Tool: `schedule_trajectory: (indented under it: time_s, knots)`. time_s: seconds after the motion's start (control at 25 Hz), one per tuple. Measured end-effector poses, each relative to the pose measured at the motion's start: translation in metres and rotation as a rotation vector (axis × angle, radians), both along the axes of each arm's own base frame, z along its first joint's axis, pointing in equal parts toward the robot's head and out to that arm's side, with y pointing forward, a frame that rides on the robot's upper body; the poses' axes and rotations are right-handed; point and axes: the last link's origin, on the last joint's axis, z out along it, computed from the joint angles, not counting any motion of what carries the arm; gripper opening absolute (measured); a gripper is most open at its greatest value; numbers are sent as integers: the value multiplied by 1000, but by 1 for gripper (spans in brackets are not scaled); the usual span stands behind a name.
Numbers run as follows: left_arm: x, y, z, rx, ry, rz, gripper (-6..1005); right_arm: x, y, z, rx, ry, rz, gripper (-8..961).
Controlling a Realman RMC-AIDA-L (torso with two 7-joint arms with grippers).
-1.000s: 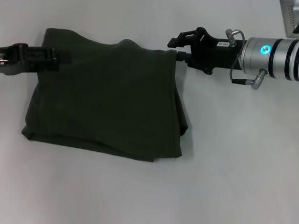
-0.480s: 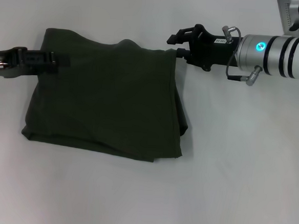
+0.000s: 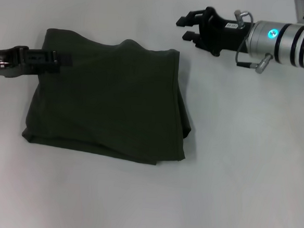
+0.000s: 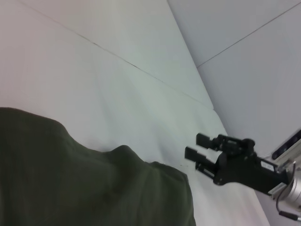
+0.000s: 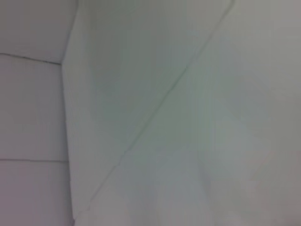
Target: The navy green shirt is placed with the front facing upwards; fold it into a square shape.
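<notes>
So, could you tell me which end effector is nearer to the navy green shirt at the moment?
The left. The left end effector lies over the navy green shirt at its far left edge; the right end effector is open, clear of the far right corner.

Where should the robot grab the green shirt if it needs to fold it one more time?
Probably the navy green shirt at its far right corner, coming in from the right side. The open right gripper hovers nearby, and that corner edge lies thin and exposed on the table.
</notes>
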Motion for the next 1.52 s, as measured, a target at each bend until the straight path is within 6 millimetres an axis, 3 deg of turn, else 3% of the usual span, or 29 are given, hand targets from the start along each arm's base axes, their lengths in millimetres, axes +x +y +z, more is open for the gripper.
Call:
schedule_trajectory:
  time_s: [0.2,0.56,0.92,1.12,1.52]
  knots:
    - [1,0,0,-4,-3,2,658,1,4,17,33,2,30,392]
    - [3,-4,0,-44,-9,-15,657,-4,-5,35,-49,47,130,392]
    - [16,-14,-21,-227,19,-16,657,7,-8,70,-50,-111,328,389]
    - [23,-11,-39,-265,52,-7,635,18,-16,70,-48,-124,325,388]
    - [30,-5,-66,-339,145,-13,602,22,-23,71,-62,-118,336,388]
